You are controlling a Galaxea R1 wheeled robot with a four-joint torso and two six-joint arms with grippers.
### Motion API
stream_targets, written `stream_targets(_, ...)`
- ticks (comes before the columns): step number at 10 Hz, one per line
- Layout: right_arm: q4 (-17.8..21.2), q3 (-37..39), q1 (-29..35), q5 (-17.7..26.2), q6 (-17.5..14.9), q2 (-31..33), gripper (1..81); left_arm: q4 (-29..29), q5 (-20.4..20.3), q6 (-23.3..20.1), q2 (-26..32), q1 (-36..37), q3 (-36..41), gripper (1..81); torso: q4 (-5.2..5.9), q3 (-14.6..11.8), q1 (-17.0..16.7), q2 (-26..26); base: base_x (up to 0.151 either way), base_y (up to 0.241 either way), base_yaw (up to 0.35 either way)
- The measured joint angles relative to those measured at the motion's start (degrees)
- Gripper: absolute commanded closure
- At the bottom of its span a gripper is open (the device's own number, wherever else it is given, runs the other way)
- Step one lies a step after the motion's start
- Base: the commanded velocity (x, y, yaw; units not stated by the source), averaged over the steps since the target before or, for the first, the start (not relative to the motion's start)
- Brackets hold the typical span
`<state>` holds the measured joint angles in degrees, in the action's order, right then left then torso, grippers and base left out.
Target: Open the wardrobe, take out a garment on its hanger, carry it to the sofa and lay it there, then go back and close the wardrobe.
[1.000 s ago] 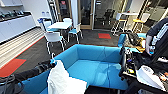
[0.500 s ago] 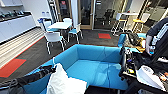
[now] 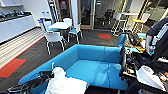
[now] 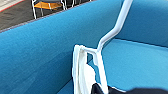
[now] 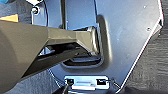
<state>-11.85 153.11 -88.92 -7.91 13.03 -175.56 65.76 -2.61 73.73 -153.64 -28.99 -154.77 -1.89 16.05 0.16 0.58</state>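
Gripping the hanger, the left pincer holds the garment above the sofa (dark carpet beyond).

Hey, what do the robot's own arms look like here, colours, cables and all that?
In the head view the left arm is black and bulky, with dark looped cables near its base. In the left wrist view a bit of black gripper shows at the edge. In the right wrist view only the right arm's black gripper tips show at the bottom edge, against a dark plate with screws.
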Motion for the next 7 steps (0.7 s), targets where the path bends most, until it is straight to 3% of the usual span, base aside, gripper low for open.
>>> stream_targets(2, 0.0, 0.0, 0.0, 0.0, 0.0, -0.02, 1.0, 1.35, -1.0, -0.13, -2.51, -2.56, -2.67, 81.1, 0.0, 0.0, 0.0, 0.0, 0.0, 0.0, 0.0)
stream_targets(7, 0.0, 0.0, -0.28, -0.05, -0.02, -0.02, 1.0, 1.57, -1.5, -0.13, -1.6, -4.91, -8.57, 81.1, 0.0, 0.0, 0.0, 0.0, 0.0, 0.0, 0.0)
